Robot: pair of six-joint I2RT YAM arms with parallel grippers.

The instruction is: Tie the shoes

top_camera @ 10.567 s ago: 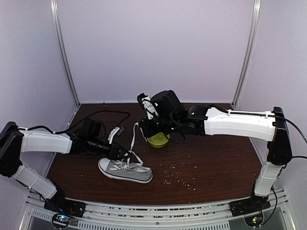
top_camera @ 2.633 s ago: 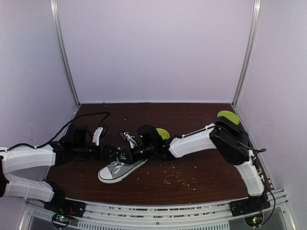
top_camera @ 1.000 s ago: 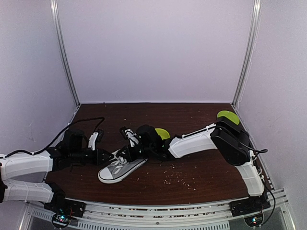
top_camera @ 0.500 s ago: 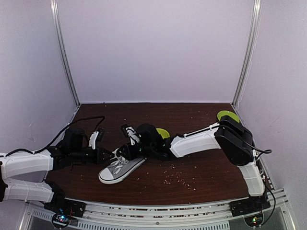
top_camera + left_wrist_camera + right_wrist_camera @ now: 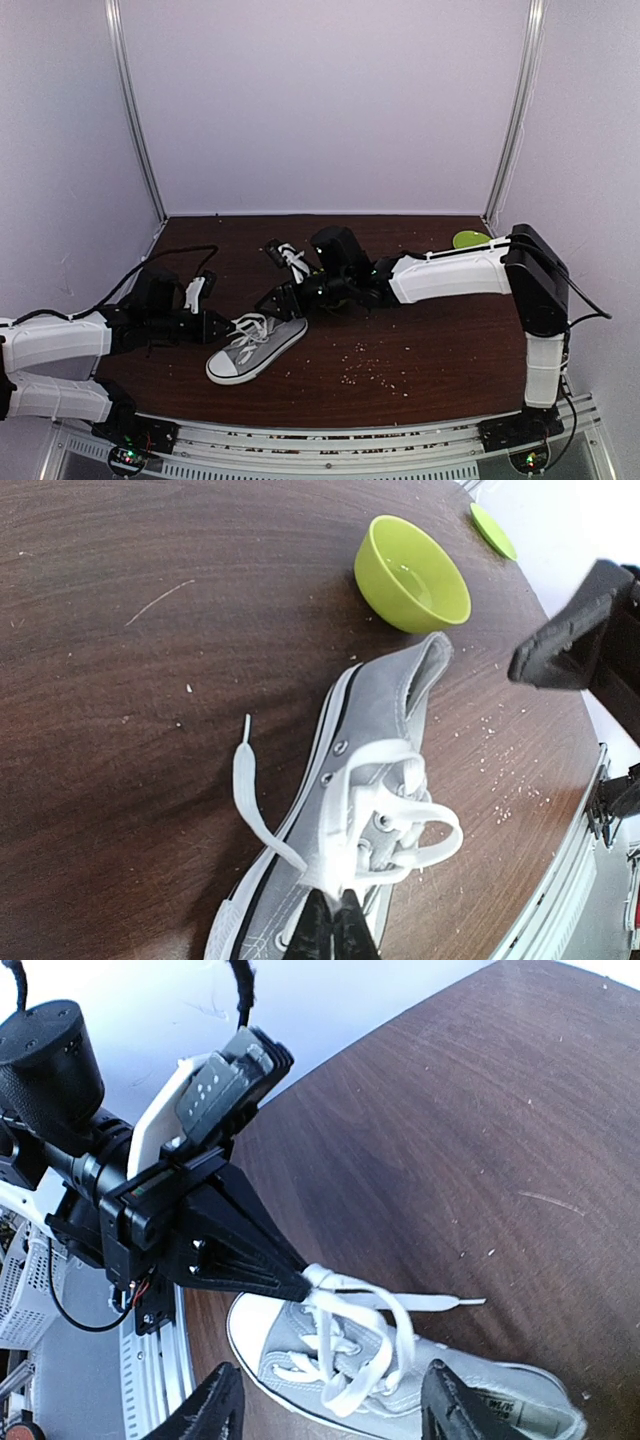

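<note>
The sneaker (image 5: 255, 346) sits sole-down in the near-left part of the counter (image 5: 430, 340). Its toe aims at the near-left corner and its heel at the far-right one. The white laces (image 5: 405, 825) bunch over the tongue in two slack loops, and a free lace end (image 5: 243, 780) trails onto the wood beside the shoe.

The left gripper (image 5: 232, 325) comes in from the left-edge side and is clenched on a lace strand right at the eyelets. The right gripper (image 5: 278, 300) hovers above the heel end, spread wide and grasping nothing.

So the loops lie between the two, along the shoe's long axis. The left gripper is already on the lace. The right is the free one, and by my read it has to travel from the heel toward the toe to reach those loops.

The overhead view gives the shoe's heading but hides the green bowl (image 5: 410, 572) behind the right arm. The left wrist view shows the bowl just beyond the heel, not touching. Only the right wrist view makes plain the pinch on the lace and the wide gap between its own fingers (image 5: 215, 1410).
</note>
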